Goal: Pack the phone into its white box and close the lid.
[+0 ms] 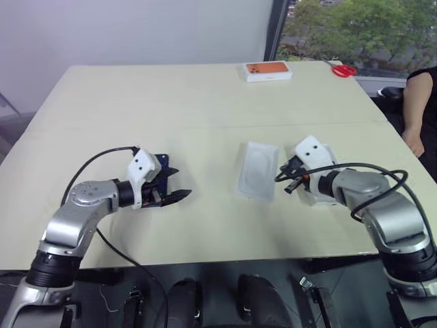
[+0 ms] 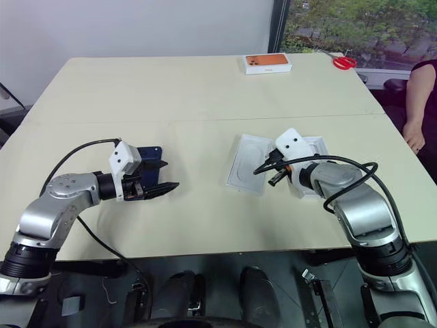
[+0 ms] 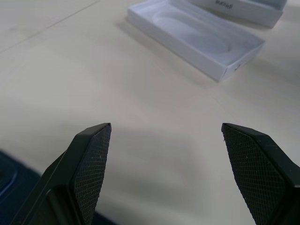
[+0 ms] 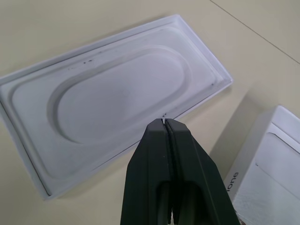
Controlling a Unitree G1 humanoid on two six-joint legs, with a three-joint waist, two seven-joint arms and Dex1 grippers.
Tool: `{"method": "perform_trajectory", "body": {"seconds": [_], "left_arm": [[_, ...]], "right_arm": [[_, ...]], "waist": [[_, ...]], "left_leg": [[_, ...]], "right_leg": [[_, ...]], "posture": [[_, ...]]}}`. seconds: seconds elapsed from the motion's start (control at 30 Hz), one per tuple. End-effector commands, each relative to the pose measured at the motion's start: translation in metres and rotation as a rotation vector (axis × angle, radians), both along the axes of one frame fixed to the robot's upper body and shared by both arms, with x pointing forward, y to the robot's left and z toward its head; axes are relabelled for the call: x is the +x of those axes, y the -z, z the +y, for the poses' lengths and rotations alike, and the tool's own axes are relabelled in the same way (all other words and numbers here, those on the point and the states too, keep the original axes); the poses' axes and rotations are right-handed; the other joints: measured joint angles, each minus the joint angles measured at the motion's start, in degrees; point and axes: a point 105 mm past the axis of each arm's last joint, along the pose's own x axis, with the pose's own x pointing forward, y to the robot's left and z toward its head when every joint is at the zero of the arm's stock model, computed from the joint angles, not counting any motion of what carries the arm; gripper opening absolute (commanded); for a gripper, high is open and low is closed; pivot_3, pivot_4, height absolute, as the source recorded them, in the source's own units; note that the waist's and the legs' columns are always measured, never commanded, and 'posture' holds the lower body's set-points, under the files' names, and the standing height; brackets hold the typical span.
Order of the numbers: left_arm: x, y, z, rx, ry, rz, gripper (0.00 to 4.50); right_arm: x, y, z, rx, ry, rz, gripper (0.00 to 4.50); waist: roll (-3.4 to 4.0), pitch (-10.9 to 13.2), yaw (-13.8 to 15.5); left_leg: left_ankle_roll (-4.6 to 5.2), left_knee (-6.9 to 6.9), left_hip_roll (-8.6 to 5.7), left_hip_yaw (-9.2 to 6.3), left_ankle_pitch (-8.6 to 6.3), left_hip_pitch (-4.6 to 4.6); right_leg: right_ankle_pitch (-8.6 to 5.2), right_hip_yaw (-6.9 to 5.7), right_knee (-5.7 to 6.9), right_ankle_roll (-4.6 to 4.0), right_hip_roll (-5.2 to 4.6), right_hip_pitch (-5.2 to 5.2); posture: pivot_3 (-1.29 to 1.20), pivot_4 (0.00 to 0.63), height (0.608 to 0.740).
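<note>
The dark blue phone (image 1: 162,162) lies flat on the table, just behind my left gripper (image 1: 183,182), and its edge shows in the left wrist view (image 3: 9,183). That gripper hangs open just above bare tabletop with nothing between its fingers (image 3: 91,164). My right gripper (image 4: 165,123) is shut and empty, its tips over the near edge of the shallow white box lid. A white rimmed box part (image 4: 272,173) with grey lettering on its side lies open side up under my right forearm.
The box lid with an oval recess (image 1: 258,171) lies mid-table between the two grippers. At the far edge sit a white box with an orange picture (image 1: 268,71) and red scissors (image 1: 343,70). A person's arm (image 1: 414,113) reaches the table's right side.
</note>
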Motion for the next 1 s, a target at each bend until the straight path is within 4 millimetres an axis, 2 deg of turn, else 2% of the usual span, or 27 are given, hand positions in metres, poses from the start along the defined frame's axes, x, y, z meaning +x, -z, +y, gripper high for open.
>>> {"method": "perform_trajectory", "body": {"seconds": [0.03,0.1,0.2,0.27,0.37,0.43,0.57,0.7,0.83,1.0], "left_arm": [[0.006,-0.011,0.02,0.012,-0.1,-0.032,3.95],[0.01,-0.012,0.03,0.003,-0.161,-0.016,3.95],[0.017,-0.021,0.052,-0.082,-0.312,0.029,3.95],[0.025,-0.023,0.077,-0.147,-0.482,0.08,4.48],[0.029,-0.03,0.101,-0.221,-0.648,0.142,4.49],[0.03,-0.025,0.112,-0.245,-0.747,0.249,4.49],[0.024,-0.009,0.111,-0.229,-0.787,0.472,4.49],[0.015,0.004,0.102,-0.178,-0.77,0.622,4.49],[0.009,0.01,0.092,-0.178,-0.74,0.698,4.49],[0.004,0.022,0.065,-0.219,-0.633,0.767,4.49]], "right_arm": [[0.003,-0.008,-0.003,-0.027,-0.001,-0.046,0.05],[0.003,-0.011,0.0,-0.03,-0.018,-0.062,0.05],[0.003,-0.026,0.02,0.011,-0.106,-0.124,0.05],[0.0,-0.032,0.042,0.061,-0.174,-0.138,0.0],[-0.004,-0.03,0.085,0.107,-0.294,-0.125,0.0],[-0.003,-0.025,0.114,0.126,-0.342,-0.104,0.0],[0.006,-0.009,0.158,0.122,-0.37,-0.047,0.0],[0.007,0.008,0.183,0.098,-0.41,0.004,0.0],[0.006,0.021,0.202,0.073,-0.447,0.042,0.0],[-0.003,0.036,0.229,0.079,-0.528,0.107,0.0]], "waist": [[0.0,0.0,0.01],[0.0,0.0,0.03],[-0.01,0.01,0.01],[-0.01,0.01,-0.18],[-0.03,0.01,-0.21],[-0.03,0.02,-0.25],[-0.05,0.0,-0.06],[-0.13,-0.04,0.05],[-0.12,-0.04,-0.37],[-0.08,-0.07,-0.22]], "left_leg": [[0.0,0.0,0.0,0.0,0.0,0.0],[0.0,0.0,0.0,0.0,0.0,0.0],[0.0,0.0,0.0,0.0,0.0,0.0],[0.0,0.0,0.0,-0.01,0.0,0.01],[0.0,0.0,0.07,-0.05,0.0,0.02],[-0.01,0.0,0.09,-0.09,0.0,0.02],[-0.1,0.0,0.03,-0.09,0.06,0.03],[-0.2,0.01,-0.07,-0.1,0.11,0.0],[-0.47,-0.02,-0.09,-0.08,0.25,0.04],[-0.59,-0.1,-0.08,-0.09,0.31,0.07]], "right_leg": [[0.0,0.0,0.0,0.0,-0.01,0.0],[0.0,0.0,0.0,0.0,-0.02,0.0],[0.0,0.0,0.0,0.0,-0.02,0.0],[0.0,0.0,0.02,0.0,0.0,-0.01],[0.01,0.0,0.08,0.02,0.1,-0.03],[0.01,-0.01,0.13,0.02,0.13,-0.05],[0.01,-0.01,0.22,0.02,0.12,-0.07],[0.01,0.01,0.16,0.02,0.04,-0.03],[0.02,0.03,0.19,0.01,0.01,-0.06],[0.02,0.03,0.29,0.01,-0.06,-0.12]], "posture": [[0.0,0.15,0.74],[0.0,0.15,0.74],[0.0,0.15,0.74],[0.0,0.15,0.74],[0.0,0.15,0.74],[0.0,0.15,0.74],[0.0,0.15,0.74],[0.0,0.15,0.74],[0.0,0.15,0.74],[0.0,0.15,0.74]]}}
